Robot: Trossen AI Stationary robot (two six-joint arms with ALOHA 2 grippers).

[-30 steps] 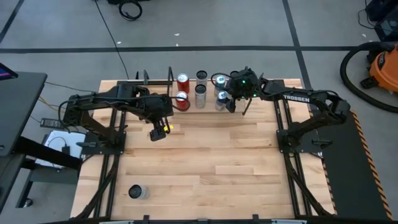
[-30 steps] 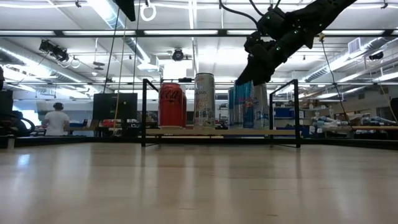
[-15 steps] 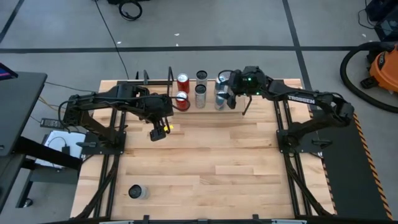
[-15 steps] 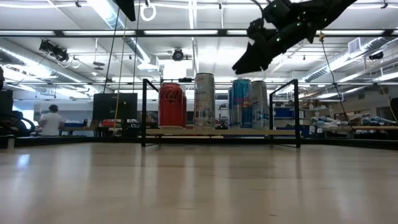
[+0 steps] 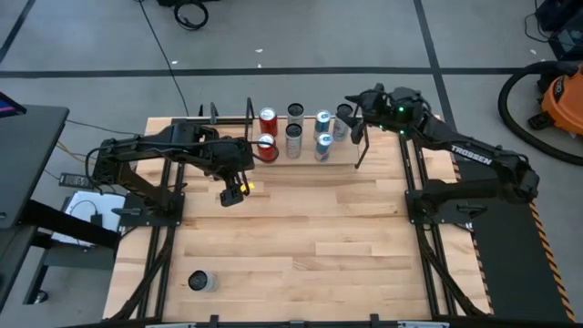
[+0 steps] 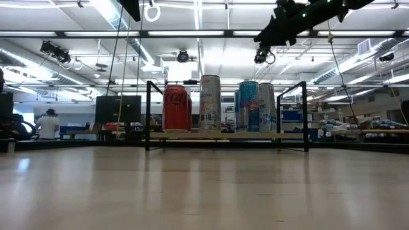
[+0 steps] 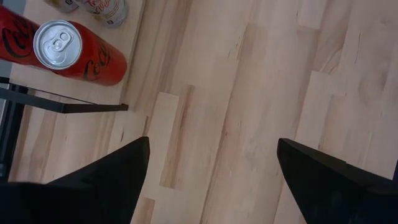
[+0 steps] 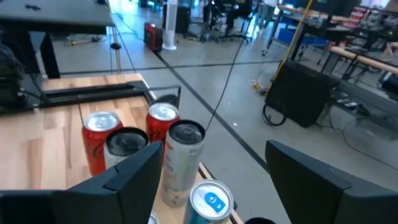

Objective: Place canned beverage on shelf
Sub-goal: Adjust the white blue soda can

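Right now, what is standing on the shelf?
The shelf holds seven upright cans: two red cans, three silver ones and two blue-topped ones. In the low view the front cans hide the back row.

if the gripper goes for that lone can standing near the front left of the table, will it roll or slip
The silver can seems to stand upright on the bare wooden table, so a nudge would probably make it slide or tip. Its smooth metal wall looks slippery, and thin walls may dent under a hard squeeze. Whether it is full cannot be told, so its weight is unclear.

An orange vacuum (image 5: 557, 96) and a black cable (image 5: 191, 13) lie on the floor.
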